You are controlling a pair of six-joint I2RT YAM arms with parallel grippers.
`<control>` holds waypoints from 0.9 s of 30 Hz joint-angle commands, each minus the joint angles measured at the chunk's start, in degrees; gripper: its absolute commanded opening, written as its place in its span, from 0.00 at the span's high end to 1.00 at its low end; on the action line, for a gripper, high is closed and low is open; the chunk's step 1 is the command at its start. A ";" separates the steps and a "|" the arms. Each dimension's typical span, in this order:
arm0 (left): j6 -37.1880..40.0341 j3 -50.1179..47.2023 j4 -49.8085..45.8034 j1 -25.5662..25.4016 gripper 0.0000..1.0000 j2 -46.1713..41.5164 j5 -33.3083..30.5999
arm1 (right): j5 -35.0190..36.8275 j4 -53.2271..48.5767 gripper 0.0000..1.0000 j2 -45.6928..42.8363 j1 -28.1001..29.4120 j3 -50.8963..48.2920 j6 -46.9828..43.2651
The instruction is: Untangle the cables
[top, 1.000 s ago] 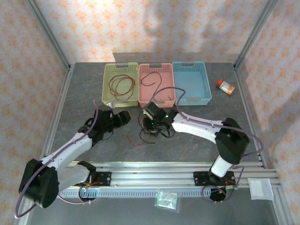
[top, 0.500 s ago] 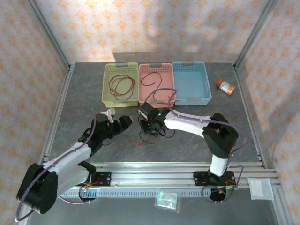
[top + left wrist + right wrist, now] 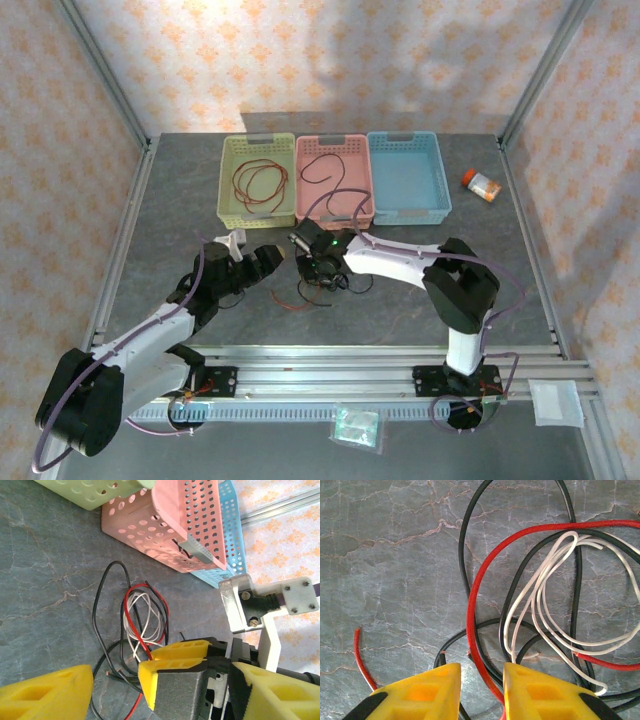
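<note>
Three baskets: a yellow-green perforated plastic basket (image 3: 258,140), a pink perforated plastic basket (image 3: 334,139) and a light-blue perforated plastic basket (image 3: 408,185) stand side by side, left to right, at the far part of the grey stone-patterned table (image 3: 170,210).
Tangle: thin red, black and white cables (image 3: 137,630) lie in loose, crossing loops on the table, just near of the pink basket.
Loose end: a bare red tip (image 3: 360,652) rests on the table at the left of the tangle.
Basket contents: a looped red wire (image 3: 260,182) lies in the yellow-green basket. A dark wire (image 3: 325,165), black or deep brown as far as the top view lets me judge, lies in the pink one.
Right gripper (image 3: 481,682): down over the tangle, its yellow fingers (image 3: 420,695) a narrow gap apart, with a red and a black strand running between them, unclamped.
Left gripper (image 3: 268,262): low over the table just left of the tangle, jaws spread wide.
Far right: a small orange bottle (image 3: 482,184) lies on the table, right of the light-blue basket.
</note>
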 commanded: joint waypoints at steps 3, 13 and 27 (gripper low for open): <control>0.26 -0.01 3.14 -0.38 0.28 1.84 1.53 | 1.58 -1.90 0.73 1.02 0.20 1.52 -0.35; 0.90 0.07 3.37 -0.38 0.27 2.57 0.22 | 2.44 -2.38 0.84 -0.82 0.25 1.26 -0.58; 3.83 1.93 2.69 -2.53 0.26 7.68 -1.87 | 6.85 -2.78 1.00 -8.45 0.25 1.39 -2.27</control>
